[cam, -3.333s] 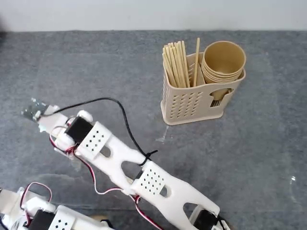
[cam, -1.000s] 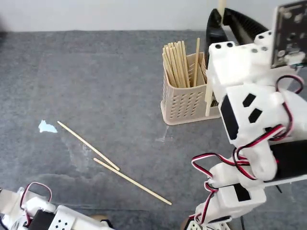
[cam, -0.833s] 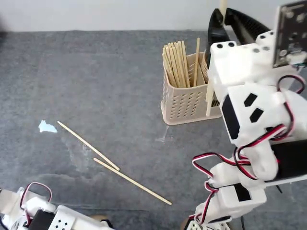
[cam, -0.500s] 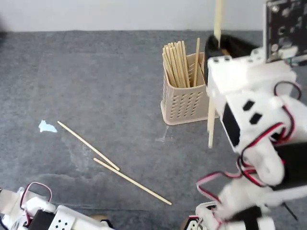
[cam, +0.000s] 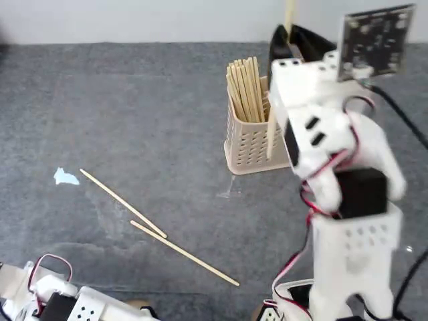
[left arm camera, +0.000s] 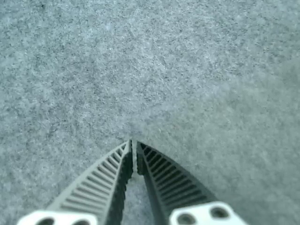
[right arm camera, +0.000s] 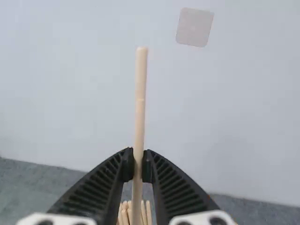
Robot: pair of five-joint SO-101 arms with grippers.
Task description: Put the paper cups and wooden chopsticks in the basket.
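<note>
A beige perforated basket (cam: 251, 144) stands at the back of the grey mat, with a bundle of wooden chopsticks (cam: 245, 90) upright in it. My right arm rises in front of its right half, hiding the cups. My right gripper (right arm camera: 137, 165) is shut on one chopstick (right arm camera: 139, 108), held upright above the basket; its lower end (cam: 271, 137) hangs in front of the basket wall. Two loose chopsticks (cam: 124, 203) (cam: 184, 253) lie on the mat at the left front. My left gripper (left arm camera: 133, 146) is shut on nothing, low over bare mat.
A small pale blue scrap (cam: 65, 177) lies on the mat at the far left. Part of my left arm (cam: 60, 304) sits at the front left corner. A white wall (cam: 134, 20) runs behind the mat.
My right arm has risen and swung right, from low over the left part of the mat to above the basket. The loose chopsticks have not moved.
</note>
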